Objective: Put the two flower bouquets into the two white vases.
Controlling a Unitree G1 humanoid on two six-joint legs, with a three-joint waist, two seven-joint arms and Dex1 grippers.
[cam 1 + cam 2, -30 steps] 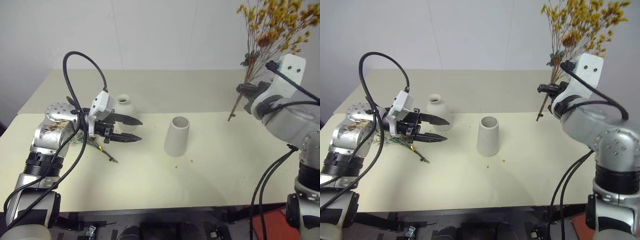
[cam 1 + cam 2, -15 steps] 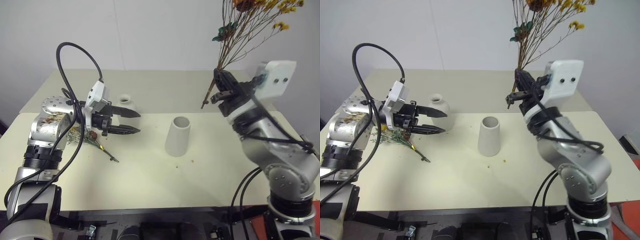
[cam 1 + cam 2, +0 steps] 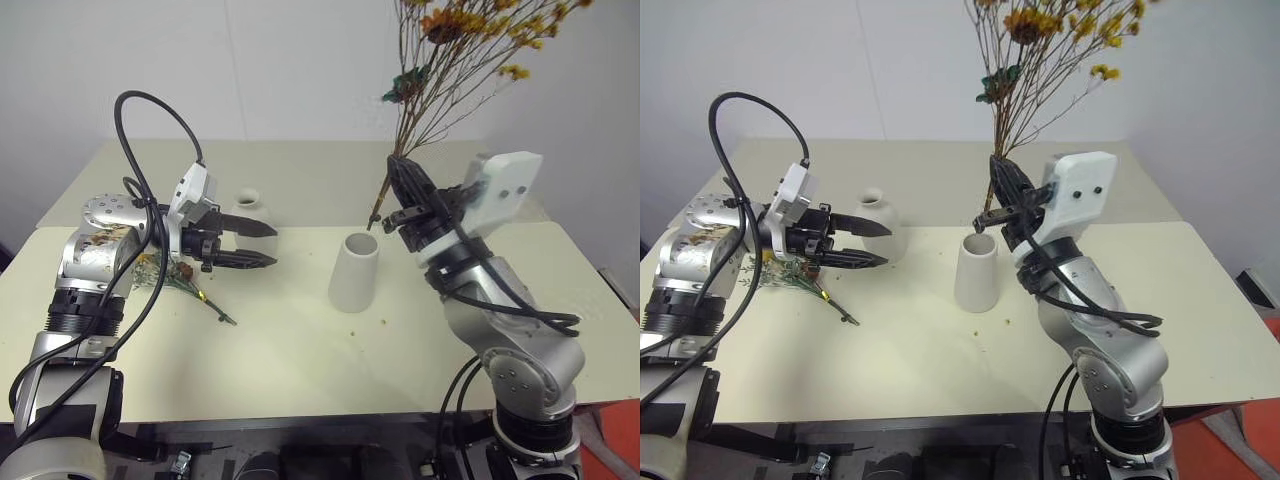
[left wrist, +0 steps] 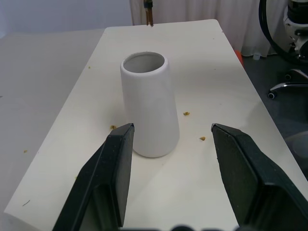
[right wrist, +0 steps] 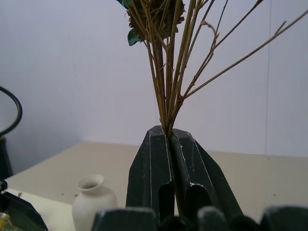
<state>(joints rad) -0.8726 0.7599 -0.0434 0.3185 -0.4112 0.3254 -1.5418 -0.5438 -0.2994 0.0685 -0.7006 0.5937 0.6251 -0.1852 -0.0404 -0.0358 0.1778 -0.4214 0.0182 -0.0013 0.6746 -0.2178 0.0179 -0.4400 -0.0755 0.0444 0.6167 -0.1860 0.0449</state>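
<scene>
Up above the cream desk, the right gripper had its two black fingers pressed tight together on the brown stems of the large yellow bouquet. That bunch stood nearly upright, leaning a little to the right, its yellow flower heads and one dark green leaf spreading high against the white wall. The cut ends of its stems poked out below the fingers, just above and slightly behind the mouth of the tapered cone vase, and were not inside it.

The cone vase stood upright near the middle of the desk, narrow mouth up, with a few small crumbs of dried flower scattered on the surface around its foot.

On the left, the left gripper hung above the desk with its fingers spread wide and nothing between them, pointing across toward the cone vase. In the left wrist view the cone vase stood framed between those two fingers but well ahead of them, untouched.

Behind the left gripper sat the bottle-shaped vase, upright, partly hidden by the fingers. The smaller grey-green bouquet lay flat on the desk under the left arm, its thin stem pointing toward the near edge.
</scene>
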